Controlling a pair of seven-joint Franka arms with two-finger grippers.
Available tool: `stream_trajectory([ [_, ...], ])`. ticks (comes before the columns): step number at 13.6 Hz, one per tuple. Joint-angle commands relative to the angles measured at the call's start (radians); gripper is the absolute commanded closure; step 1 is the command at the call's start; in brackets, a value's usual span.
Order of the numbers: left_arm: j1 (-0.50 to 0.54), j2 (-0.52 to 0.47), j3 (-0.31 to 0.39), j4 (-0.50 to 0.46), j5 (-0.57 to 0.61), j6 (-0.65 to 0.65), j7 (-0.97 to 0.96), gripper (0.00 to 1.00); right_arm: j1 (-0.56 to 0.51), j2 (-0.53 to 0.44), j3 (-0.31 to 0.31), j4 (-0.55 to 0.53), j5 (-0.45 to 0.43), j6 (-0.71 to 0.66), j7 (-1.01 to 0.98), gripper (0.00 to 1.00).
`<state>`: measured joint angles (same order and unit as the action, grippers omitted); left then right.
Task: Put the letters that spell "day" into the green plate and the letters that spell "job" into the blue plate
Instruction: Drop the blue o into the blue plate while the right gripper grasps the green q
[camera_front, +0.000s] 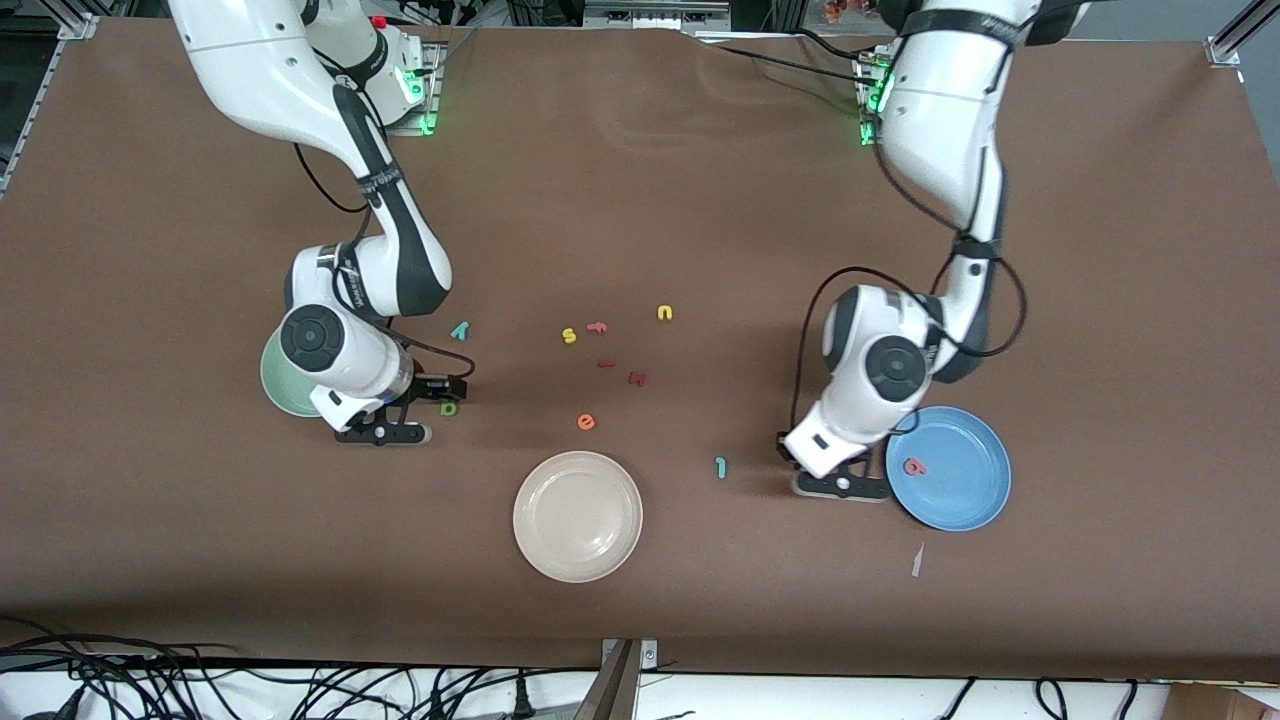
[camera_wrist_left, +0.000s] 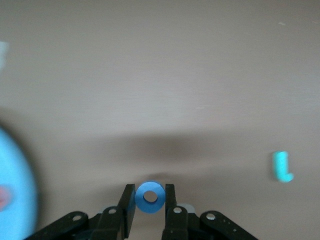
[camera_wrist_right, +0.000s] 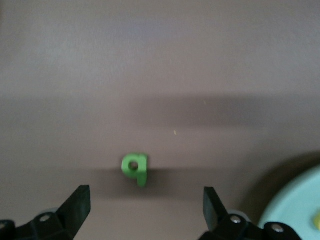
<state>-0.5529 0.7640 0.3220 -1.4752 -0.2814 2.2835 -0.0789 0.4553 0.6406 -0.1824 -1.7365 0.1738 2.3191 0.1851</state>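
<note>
My left gripper (camera_wrist_left: 150, 198) is shut on the blue ring "o" (camera_wrist_left: 150, 196), low over the table beside the blue plate (camera_front: 960, 500). The pinkish-red "b" (camera_front: 913, 466) lies in that plate. The teal "j" (camera_front: 720, 466) lies on the table toward the cream plate. My right gripper (camera_wrist_right: 145, 197) stands open over the table beside the green plate (camera_front: 275, 385), with the green "d" (camera_wrist_right: 136, 168) just ahead of its fingertips. The teal "y" (camera_front: 460, 330) lies farther from the front camera than the "d". A yellow speck (camera_wrist_right: 316, 218) lies on the green plate; I cannot read it.
A cream plate (camera_front: 578, 516) sits near the table's front edge. Mid-table lie a yellow "s" (camera_front: 568, 336), a pinkish-red letter (camera_front: 597, 326), a yellow "n" (camera_front: 664, 313), two dark red letters (camera_front: 637, 378) and an orange "e" (camera_front: 586, 422). A white scrap (camera_front: 917, 560) lies nearer the camera than the blue plate.
</note>
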Motion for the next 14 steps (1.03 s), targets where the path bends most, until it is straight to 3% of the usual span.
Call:
stream_trajectory([
  [1,0.097,-0.129,-0.024,-0.068,0.126,-0.105,0.060,0.82,0.000,0.051,-0.003,0.054,0.019,0.005,0.020,0.00],
  [4,0.183,-0.173,-0.024,-0.154,0.133,-0.084,0.276,0.80,0.000,0.070,-0.003,0.054,0.062,0.032,0.034,0.02],
  [6,0.191,-0.167,-0.023,-0.154,0.133,-0.082,0.314,0.60,0.002,0.080,-0.002,0.054,0.102,0.034,0.034,0.05],
  [8,0.189,-0.160,-0.024,-0.151,0.130,-0.067,0.306,0.15,0.005,0.082,0.007,0.054,0.104,0.032,0.028,0.13],
  [9,0.186,-0.160,-0.023,-0.149,0.130,-0.062,0.298,0.10,0.003,0.085,0.007,0.054,0.102,0.032,0.022,0.19],
  [11,0.180,-0.158,-0.024,-0.143,0.116,-0.062,0.292,0.10,0.003,0.085,0.007,0.054,0.104,0.032,0.022,0.32],
  [14,0.098,-0.126,-0.029,-0.126,-0.033,-0.062,0.208,0.10,0.003,0.093,0.007,0.054,0.104,0.034,0.020,0.50],
])
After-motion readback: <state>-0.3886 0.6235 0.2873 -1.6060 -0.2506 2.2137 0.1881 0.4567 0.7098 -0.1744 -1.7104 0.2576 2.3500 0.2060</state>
